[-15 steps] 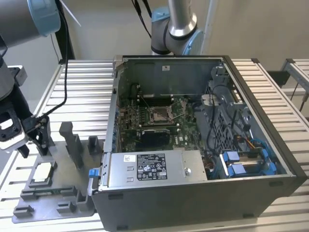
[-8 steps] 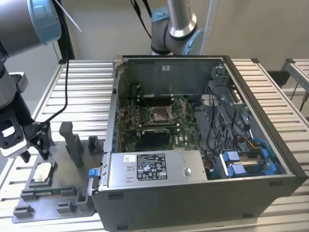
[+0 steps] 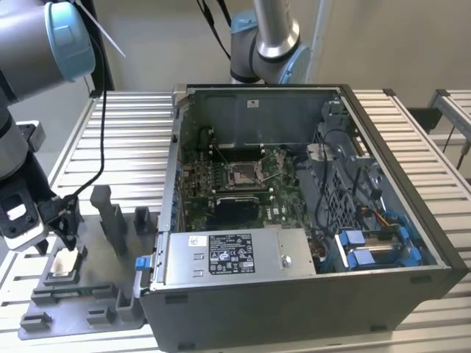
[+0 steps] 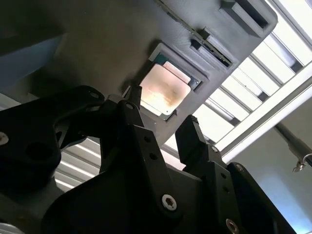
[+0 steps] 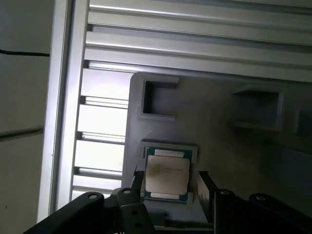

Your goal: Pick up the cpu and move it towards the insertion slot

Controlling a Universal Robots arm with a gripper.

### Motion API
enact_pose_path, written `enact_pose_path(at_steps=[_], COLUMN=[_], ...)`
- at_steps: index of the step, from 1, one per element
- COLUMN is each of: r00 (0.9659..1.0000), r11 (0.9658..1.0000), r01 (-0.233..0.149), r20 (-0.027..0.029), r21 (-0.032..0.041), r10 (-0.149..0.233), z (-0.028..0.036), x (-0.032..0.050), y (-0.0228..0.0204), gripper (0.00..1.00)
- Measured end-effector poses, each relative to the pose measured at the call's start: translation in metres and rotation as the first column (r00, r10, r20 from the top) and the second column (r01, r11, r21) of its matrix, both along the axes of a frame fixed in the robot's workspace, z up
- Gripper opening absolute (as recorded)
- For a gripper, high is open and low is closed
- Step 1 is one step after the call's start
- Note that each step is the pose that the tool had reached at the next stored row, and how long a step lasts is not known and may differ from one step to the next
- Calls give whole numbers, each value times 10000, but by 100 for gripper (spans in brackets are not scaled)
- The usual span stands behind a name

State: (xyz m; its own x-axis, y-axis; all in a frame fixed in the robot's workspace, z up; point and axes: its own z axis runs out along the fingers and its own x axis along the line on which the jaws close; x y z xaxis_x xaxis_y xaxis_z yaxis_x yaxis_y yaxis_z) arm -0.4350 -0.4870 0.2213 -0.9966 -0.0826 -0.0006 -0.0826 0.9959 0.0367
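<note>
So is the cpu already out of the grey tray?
No, the cpu lies flat in its recess in the grey tray, with the open gripper poised over it.

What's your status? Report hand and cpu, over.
Hand open, straddling cpu. It sits in grey tray, not lifted. Nothing over insertion slot.

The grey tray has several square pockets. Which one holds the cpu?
The pocket below the gripper: the cpu lies in it, silvery face up. Two other pockets of the tray look empty.
</note>
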Motion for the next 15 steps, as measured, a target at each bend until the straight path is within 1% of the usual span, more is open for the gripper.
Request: enact_pose_path(at_steps=[2,3,6,7,10,15], r00=[10000,10000,10000,10000,10000,10000], r11=[10000,10000,10000,10000,10000,10000], r01=[-2,-2,-2,-2,-2,55], r20=[-3,-5,-4,-5,-4,-7], r21=[-22,-44,-53,-53,-57,-58], r10=[2,2,2,2,2,-55], z=[-3,-4,-7,-7,-12,-97], x=[-4,-5,-8,-8,-8,-8], y=[-1,-1,-2,-2,-2,-2], gripper=[0,0,0,100,100,100])
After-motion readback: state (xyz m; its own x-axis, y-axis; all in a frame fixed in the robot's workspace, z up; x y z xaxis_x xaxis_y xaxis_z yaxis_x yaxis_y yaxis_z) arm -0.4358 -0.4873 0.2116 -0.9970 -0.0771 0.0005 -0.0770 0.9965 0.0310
